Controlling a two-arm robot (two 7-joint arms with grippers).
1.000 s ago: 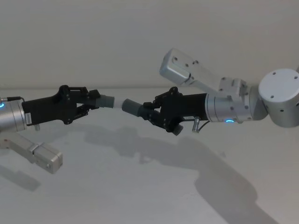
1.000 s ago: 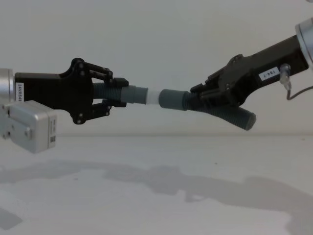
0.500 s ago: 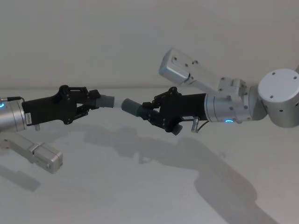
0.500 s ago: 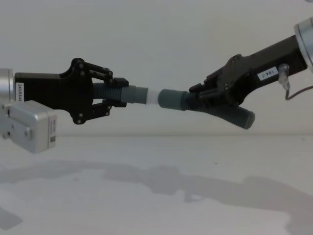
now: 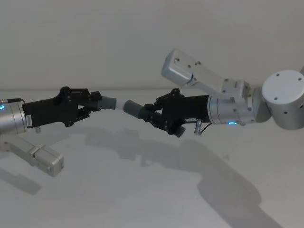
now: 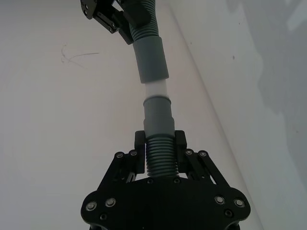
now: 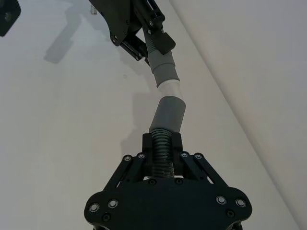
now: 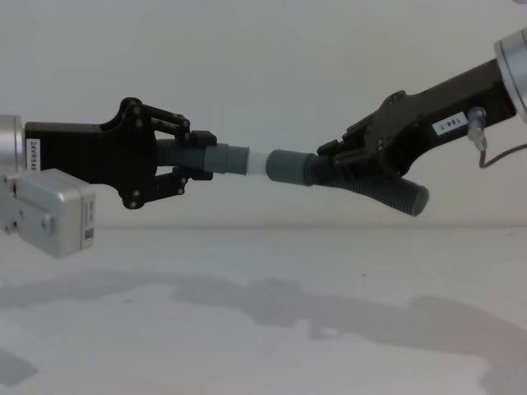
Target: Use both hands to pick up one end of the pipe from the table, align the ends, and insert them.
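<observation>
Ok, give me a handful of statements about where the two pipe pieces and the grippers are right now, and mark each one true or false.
1. The left gripper holds the shorter pipe piece by its ribbed middle. True.
2. Both pipe pieces lie on the table. False: both are held up in the air above it.
3. The white tip is at the mouth of the collar of the longer pipe piece, with part of the white showing. True.
4. The right gripper is open and holds nothing. False: it is shut on the longer pipe piece.
5. The longer piece's free end slants down past the right gripper. True.
</observation>
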